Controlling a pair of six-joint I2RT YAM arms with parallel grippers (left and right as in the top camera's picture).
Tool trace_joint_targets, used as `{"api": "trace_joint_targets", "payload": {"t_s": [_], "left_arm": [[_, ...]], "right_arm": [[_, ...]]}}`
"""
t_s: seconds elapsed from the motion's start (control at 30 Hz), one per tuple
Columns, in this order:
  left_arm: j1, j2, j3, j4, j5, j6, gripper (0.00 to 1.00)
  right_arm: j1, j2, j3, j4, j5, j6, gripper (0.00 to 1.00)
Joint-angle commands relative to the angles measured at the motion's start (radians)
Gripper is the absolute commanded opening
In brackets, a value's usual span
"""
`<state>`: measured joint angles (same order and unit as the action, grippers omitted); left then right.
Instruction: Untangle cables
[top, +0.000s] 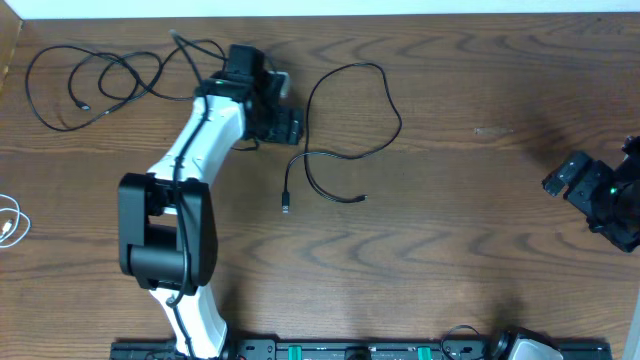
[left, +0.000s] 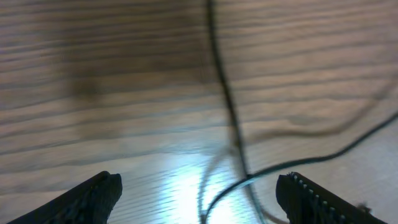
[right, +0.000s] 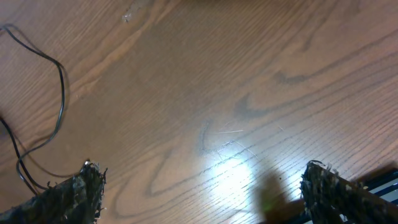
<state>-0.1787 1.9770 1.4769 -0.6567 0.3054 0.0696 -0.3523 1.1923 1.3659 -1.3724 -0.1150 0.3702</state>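
Observation:
One long black cable (top: 110, 80) lies in loops at the table's back left. A second black cable (top: 350, 130) curves across the middle, with plug ends near the centre. The white cable (top: 10, 222) lies coiled at the far left edge. My left gripper (top: 282, 122) is open between the two black cables. In the blurred left wrist view a black cable (left: 227, 106) runs down between the spread fingers (left: 202, 196), not gripped. My right gripper (top: 566, 182) is open and empty at the far right. Its wrist view shows spread fingers (right: 205, 190) over bare wood and a black cable (right: 59, 93) at the left.
The left arm's white body (top: 190, 170) stretches from the front edge toward the back. A black rail (top: 350, 350) with the arm bases runs along the front edge. The table's back edge (top: 400, 14) lies just beyond the cables.

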Motion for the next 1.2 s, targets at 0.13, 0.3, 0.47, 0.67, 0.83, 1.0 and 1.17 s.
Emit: {"api": "trace_joint_targets", "payload": {"t_s": [0.13, 0.3, 0.47, 0.67, 0.83, 1.0, 1.17], "left_arm": [[-0.110, 0.013, -0.007, -0.033, -0.004, 0.091, 0.85], [-0.139, 0.045, -0.007, -0.066, -0.154, 0.107, 0.85], [-0.136, 0.071, -0.007, -0.090, -0.220, 0.119, 0.85], [-0.136, 0.077, -0.021, -0.090, -0.212, 0.118, 0.85], [-0.138, 0.080, -0.029, -0.102, -0.160, 0.126, 0.85], [-0.139, 0.081, -0.032, -0.105, -0.159, 0.126, 0.85], [-0.139, 0.093, -0.034, -0.096, -0.156, 0.126, 0.85]], "right_arm": [[-0.005, -0.001, 0.006, -0.001, 0.004, -0.012, 0.99], [-0.005, -0.001, 0.006, -0.001, 0.004, -0.012, 0.99], [-0.005, -0.001, 0.006, -0.001, 0.004, -0.012, 0.99], [-0.005, -0.001, 0.006, -0.001, 0.004, -0.012, 0.99], [-0.005, -0.001, 0.006, -0.001, 0.004, -0.012, 0.99], [-0.005, -0.001, 0.006, -0.001, 0.004, -0.012, 0.99], [-0.005, -0.001, 0.006, -0.001, 0.004, -0.012, 0.99]]}}
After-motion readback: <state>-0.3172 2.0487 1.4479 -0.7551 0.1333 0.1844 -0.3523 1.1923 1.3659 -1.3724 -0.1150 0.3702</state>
